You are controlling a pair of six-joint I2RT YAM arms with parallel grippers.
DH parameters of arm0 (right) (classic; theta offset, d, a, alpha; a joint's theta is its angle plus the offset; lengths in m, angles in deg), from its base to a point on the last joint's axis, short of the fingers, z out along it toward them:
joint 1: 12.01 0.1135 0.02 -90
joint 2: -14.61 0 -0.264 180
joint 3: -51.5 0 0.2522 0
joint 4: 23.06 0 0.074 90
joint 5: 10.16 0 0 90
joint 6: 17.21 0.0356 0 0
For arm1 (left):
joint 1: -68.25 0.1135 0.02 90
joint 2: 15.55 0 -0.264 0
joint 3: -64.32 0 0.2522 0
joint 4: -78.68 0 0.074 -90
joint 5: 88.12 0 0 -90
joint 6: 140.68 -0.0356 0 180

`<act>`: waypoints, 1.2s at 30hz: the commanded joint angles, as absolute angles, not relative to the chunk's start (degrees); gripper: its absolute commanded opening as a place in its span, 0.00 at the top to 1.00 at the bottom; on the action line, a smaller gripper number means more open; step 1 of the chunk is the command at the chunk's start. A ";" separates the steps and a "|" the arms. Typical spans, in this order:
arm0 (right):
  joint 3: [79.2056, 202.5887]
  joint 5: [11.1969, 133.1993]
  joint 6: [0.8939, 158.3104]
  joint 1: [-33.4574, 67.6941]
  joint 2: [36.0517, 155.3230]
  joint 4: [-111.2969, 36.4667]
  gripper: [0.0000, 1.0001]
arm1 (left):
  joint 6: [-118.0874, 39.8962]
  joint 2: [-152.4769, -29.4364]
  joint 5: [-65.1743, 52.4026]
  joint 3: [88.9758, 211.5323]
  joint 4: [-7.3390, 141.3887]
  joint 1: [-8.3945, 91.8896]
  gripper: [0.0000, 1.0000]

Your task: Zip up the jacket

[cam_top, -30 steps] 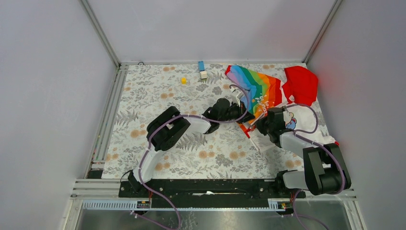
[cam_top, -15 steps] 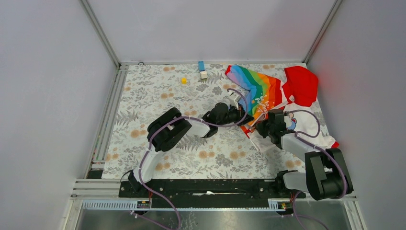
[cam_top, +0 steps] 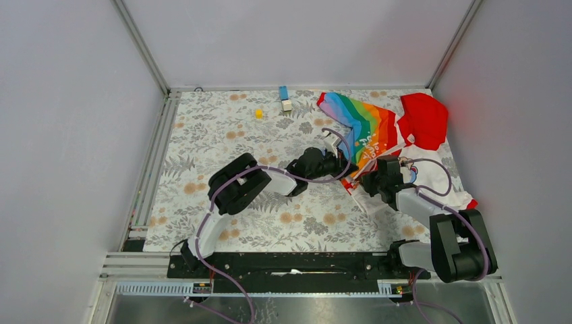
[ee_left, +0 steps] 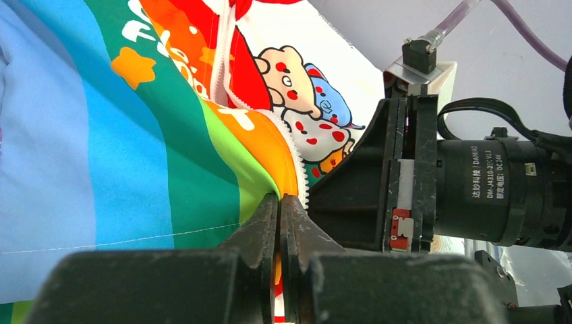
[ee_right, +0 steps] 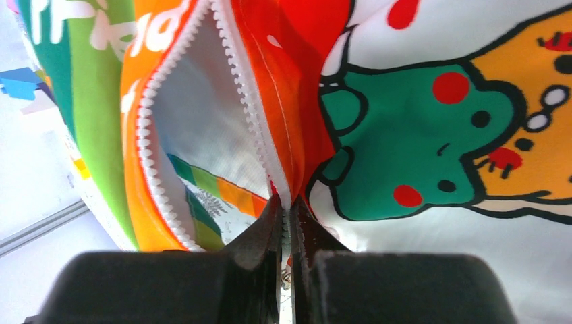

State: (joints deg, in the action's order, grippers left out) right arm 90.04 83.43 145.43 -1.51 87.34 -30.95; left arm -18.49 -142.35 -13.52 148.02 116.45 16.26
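The jacket point(cam_top: 378, 128) lies at the back right of the table, rainbow panel to the left, red hood point(cam_top: 425, 118) at the far right, white cartoon-printed body under the right arm. My left gripper point(cam_top: 342, 164) is shut on the orange zipper edge of the rainbow panel point(ee_left: 202, 121), pinched at the white zipper teeth point(ee_left: 297, 169). My right gripper point(cam_top: 366, 179) is shut on the other zipper edge point(ee_right: 260, 135), beside a green frog print point(ee_right: 411, 142). The two zipper sides gape apart, showing the white lining point(ee_right: 195, 128). The zipper slider is not visible.
A blue and white block point(cam_top: 284, 97) and a small yellow piece point(cam_top: 258, 113) lie on the floral mat point(cam_top: 216, 135) at the back. Grey walls close in on three sides. The right arm's wrist motor point(ee_left: 499, 189) sits close to my left gripper.
Both grippers keep their hold on the jacket edges. The left gripper has hardly moved, and the right gripper has shifted slightly forward-left; the rainbow panel is pulled a little flatter.
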 commanded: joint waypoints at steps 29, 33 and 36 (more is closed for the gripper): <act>98.66 81.51 132.25 -1.12 85.72 -42.46 1.00 | -29.50 -124.47 -12.32 147.19 93.35 16.34 0.13; 99.34 80.13 133.65 -1.17 84.60 -43.56 1.00 | -31.68 -125.43 -16.80 144.68 97.65 15.06 0.21; 99.45 80.01 134.77 -1.20 83.72 -43.33 1.00 | -32.69 -127.96 -19.27 146.31 96.93 14.93 0.32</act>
